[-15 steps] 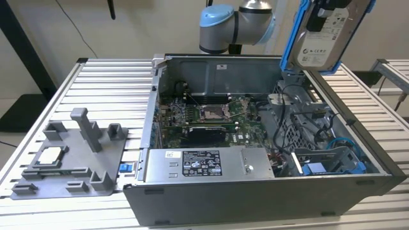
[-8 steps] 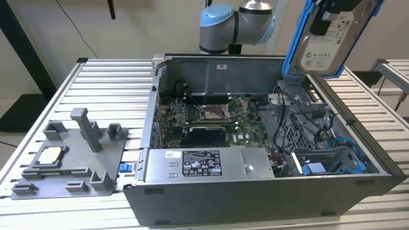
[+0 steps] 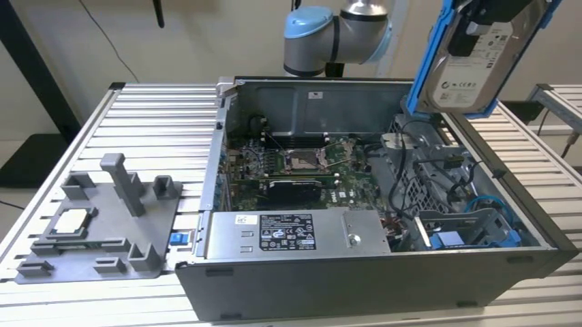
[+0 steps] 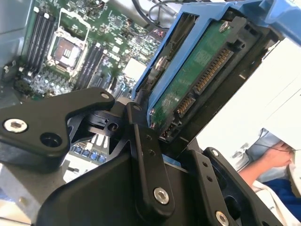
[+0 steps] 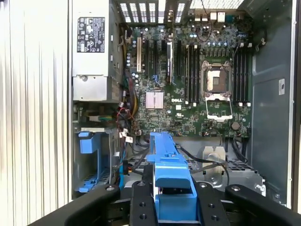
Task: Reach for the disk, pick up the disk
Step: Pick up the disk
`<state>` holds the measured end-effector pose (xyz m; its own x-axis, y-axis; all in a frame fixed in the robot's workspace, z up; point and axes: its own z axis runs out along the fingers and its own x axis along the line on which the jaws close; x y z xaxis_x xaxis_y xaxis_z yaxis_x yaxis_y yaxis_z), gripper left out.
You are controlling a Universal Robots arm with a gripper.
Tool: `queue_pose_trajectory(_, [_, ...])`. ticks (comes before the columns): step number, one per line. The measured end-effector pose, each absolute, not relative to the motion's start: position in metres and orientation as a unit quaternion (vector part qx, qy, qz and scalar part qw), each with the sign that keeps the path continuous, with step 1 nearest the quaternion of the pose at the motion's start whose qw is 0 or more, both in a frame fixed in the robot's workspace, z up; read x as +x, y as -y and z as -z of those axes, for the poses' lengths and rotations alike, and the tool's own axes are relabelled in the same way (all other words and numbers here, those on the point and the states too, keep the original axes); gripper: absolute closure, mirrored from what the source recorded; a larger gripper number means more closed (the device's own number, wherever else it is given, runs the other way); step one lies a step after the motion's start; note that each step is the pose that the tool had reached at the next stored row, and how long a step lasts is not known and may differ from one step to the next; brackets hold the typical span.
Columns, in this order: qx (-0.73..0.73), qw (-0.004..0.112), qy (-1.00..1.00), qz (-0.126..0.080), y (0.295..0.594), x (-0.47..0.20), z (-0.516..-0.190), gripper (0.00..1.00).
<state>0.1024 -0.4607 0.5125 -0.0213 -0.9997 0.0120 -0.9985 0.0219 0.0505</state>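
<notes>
The jaws are seen clamped on the disk point(image 4: 197, 80), one black finger point(image 4: 146, 155) pressed on each side of its blue bracket, as is shown in both wrist views. One gripper point(image 5: 173, 200) is counted, and one disk point(image 3: 480, 58) is held by it, lifted clear above the open computer case point(image 3: 364, 279) near that case's far corner at the exterior view's right, tilted, with its white label turned toward the camera. Inside the case, one green motherboard point(image 5: 188, 89) with one bare processor socket point(image 5: 215, 81) is seen, and one silver power supply box point(image 3: 296, 233) is set along the near wall. One empty blue drive bay point(image 3: 473, 235) is seen beside that box. The case is carried on a ribbed metal table point(image 3: 150, 119). Near the table's edge at the exterior view's left, one grey fixture point(image 3: 105, 225) is placed, with one small square chip point(image 3: 75, 219) lying on it. A person's arm point(image 4: 261, 162) is seen in the second wrist view.
</notes>
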Motion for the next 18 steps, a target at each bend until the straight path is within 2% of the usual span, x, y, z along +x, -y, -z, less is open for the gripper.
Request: queue_pose_trajectory(18, [0.699,0.022,0.714,0.014,0.504,0.102,-0.511,1.00])
